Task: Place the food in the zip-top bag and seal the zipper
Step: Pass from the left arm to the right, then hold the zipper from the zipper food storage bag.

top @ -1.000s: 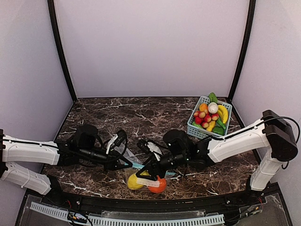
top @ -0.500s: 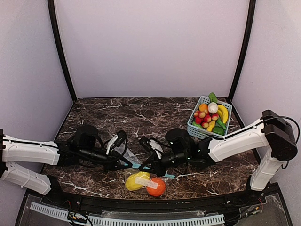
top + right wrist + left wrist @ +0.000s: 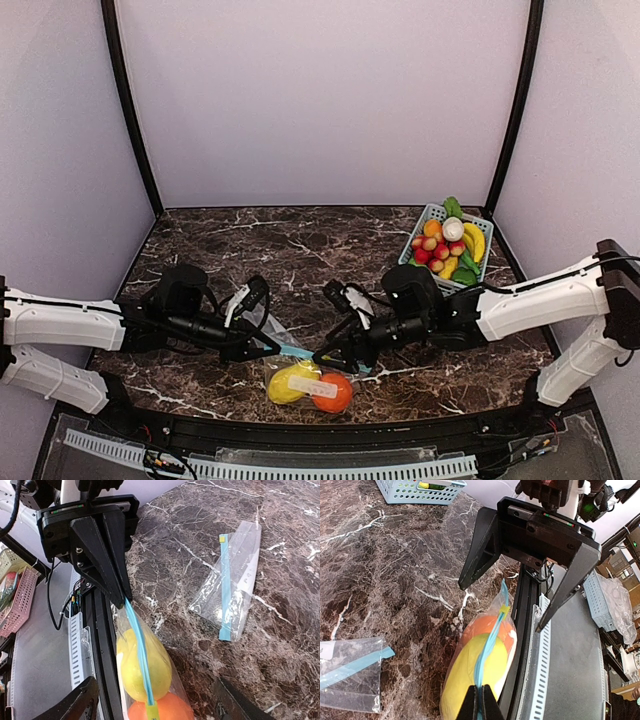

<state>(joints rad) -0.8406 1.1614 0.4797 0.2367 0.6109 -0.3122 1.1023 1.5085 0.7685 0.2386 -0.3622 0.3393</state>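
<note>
My left gripper (image 3: 481,700) is pressed together, pinching one end of the blue zipper strip (image 3: 489,647) on the zip-top bag (image 3: 305,384); the bag sits at the near edge of the marble table (image 3: 220,250), between my two arms; the yellow oblong (image 3: 470,680) and the orange-red ball (image 3: 337,394) are inside it; my right gripper (image 3: 335,357) is spread wide, a finger on either side of the strip's other end, not closed on it; a second bag (image 3: 235,587) lies flat just beside; a blue basket (image 3: 412,272) of toy food stands at the far right.

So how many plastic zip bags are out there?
2. The filled bag, yellow and orange food inside, is pinched by its zipper in the left pincer near the front edge; the empty-looking bag lies flat on the marble.
</note>
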